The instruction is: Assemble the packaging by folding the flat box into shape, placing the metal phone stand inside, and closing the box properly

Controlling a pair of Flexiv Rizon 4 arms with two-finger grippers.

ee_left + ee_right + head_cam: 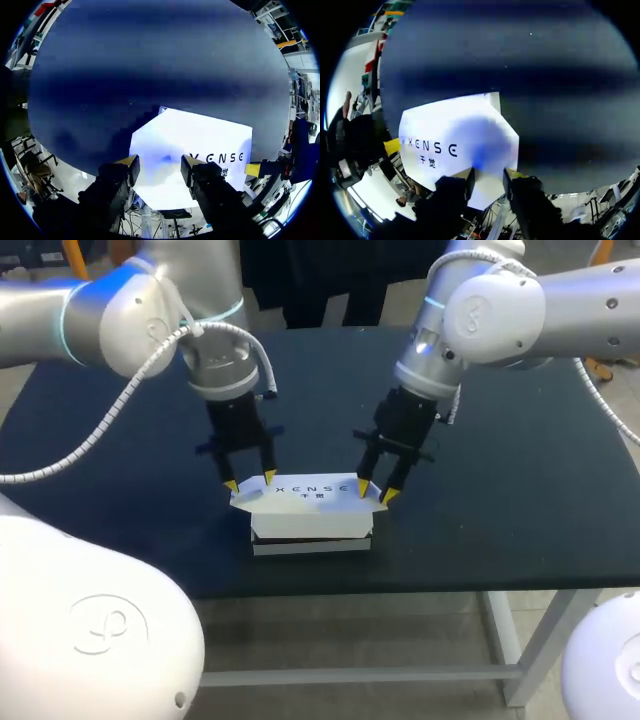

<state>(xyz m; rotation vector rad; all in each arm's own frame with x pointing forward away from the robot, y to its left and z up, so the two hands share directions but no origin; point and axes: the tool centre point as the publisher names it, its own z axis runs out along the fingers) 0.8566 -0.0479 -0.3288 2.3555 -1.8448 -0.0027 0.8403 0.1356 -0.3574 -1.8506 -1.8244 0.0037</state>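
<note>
Rests at the near middle of the dark table (520, 490): white box (312, 515), lid folded over, end flaps jutting, flanked by left gripper (250, 481) and right gripper (376, 490), both slightly parted, the left gripping nothing

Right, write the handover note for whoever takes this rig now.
Left gripper: open, over the left end of the white box.
Right gripper: at the box's right end flap; whether it grips cannot be told.
Box: folded into shape, in the middle of the table, lid seemingly down, end flaps sticking out.
Phone stand: not in view; may be inside.
To do: tuck the flaps, confirm the box is closed.
</note>
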